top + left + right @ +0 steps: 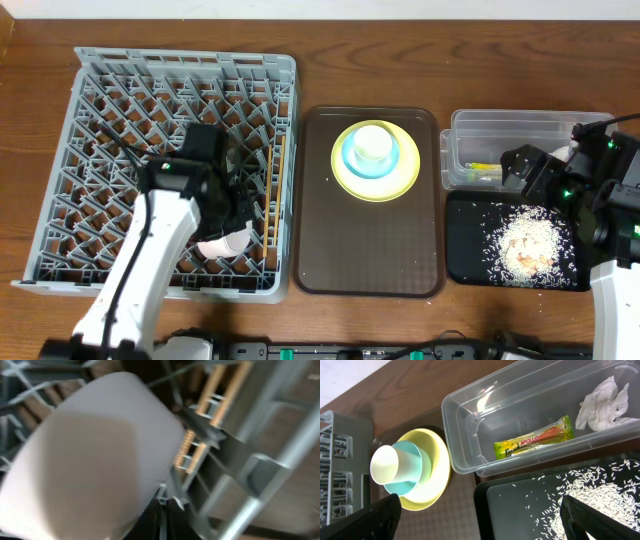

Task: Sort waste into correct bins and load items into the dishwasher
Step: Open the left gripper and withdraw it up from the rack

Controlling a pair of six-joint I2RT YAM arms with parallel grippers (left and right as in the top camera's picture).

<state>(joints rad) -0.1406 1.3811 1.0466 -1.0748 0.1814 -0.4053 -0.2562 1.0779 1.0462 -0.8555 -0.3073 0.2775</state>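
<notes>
My left gripper (pixel 233 222) is just above the grey dish rack's lattice and looks shut on the rim of the white bowl (pixel 225 244). The bowl fills the blurred left wrist view (pixel 85 455), with the fingers (pixel 162 512) at the bottom. The chopsticks (pixel 276 190) lie along the rack's right side (pixel 215 390). The yellow plate (pixel 405 175), light blue bowl (pixel 350 160) and white cup (pixel 375 143) are stacked on the brown tray. My right gripper (pixel 522 168) is open and empty (pixel 485 520) over the clear tub. The clear tub (pixel 500 122) holds the sachet (pixel 532 442) and napkin (pixel 602 402).
The brown serving tray (pixel 370 250) lies between the rack and the two bins. Bare wooden table runs along the back. The rack's lattice lies below my left gripper.
</notes>
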